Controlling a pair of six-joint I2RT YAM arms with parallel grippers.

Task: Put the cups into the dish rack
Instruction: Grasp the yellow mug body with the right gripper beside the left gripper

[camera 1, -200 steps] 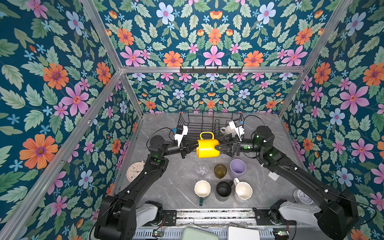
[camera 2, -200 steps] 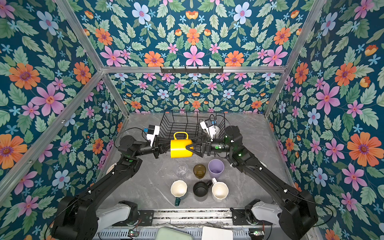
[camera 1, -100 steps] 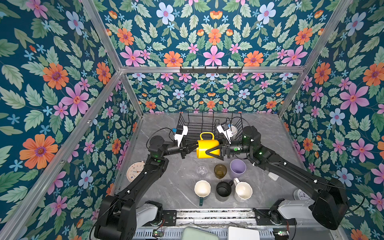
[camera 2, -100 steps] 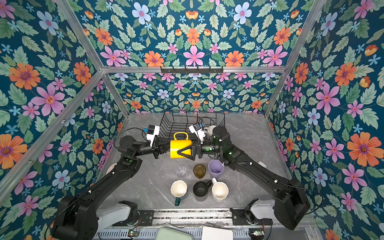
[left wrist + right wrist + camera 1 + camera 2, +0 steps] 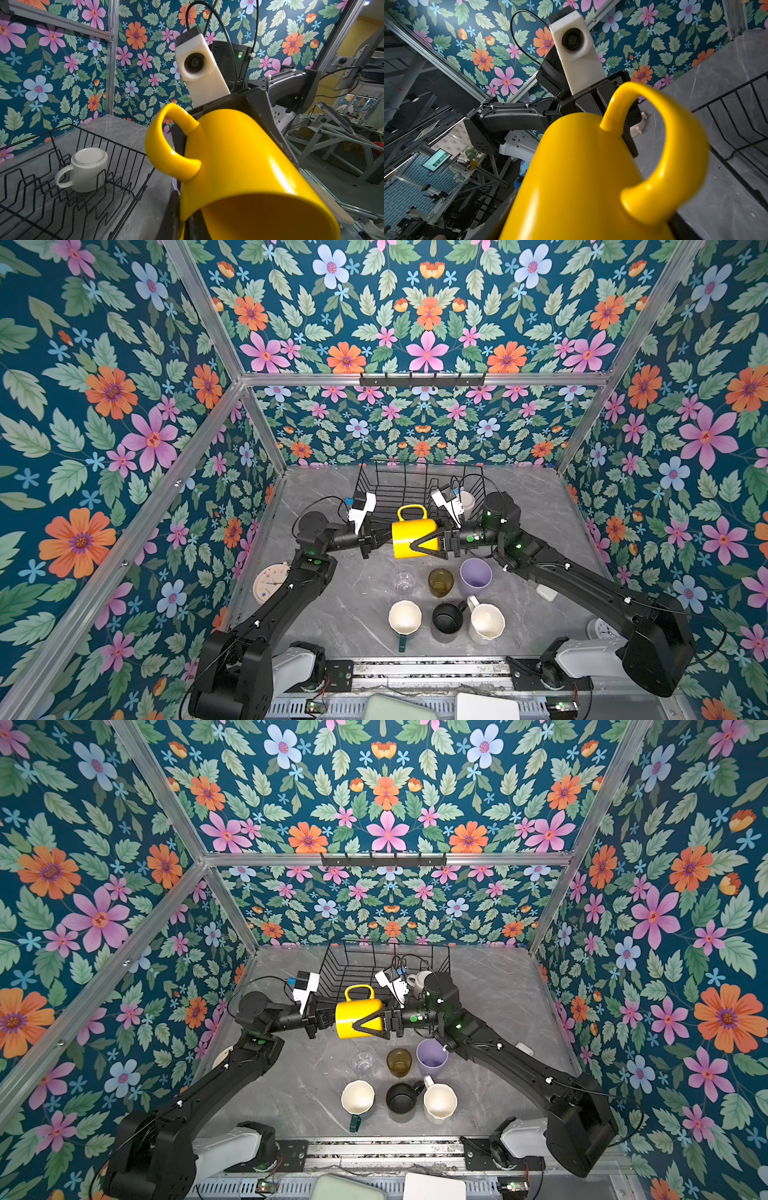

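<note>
**Yellow mug held sideways before the rack**

The glossy, smooth yellow mug (image 5: pixel 413 537) with its loop handle lies on its side in the air. It is just in front of the black wire dish rack (image 5: pixel 399 485) and above the grey marbled surface (image 5: pixel 353 601). The left pincer (image 5: pixel 384 537) is clamped narrowly on its rim, its tips hidden by the mug. The right pincer (image 5: pixel 428 545) straddles the closed end; I cannot tell whether it presses. A white mug (image 5: pixel 89 168) sits upside down in the rack.

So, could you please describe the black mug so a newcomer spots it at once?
On the grey table, find the row of three mugs nearest its front edge. The black mug stands in the middle, between a green-handled mug and a white mug, both pale inside; it alone is dark inside and out.
</note>
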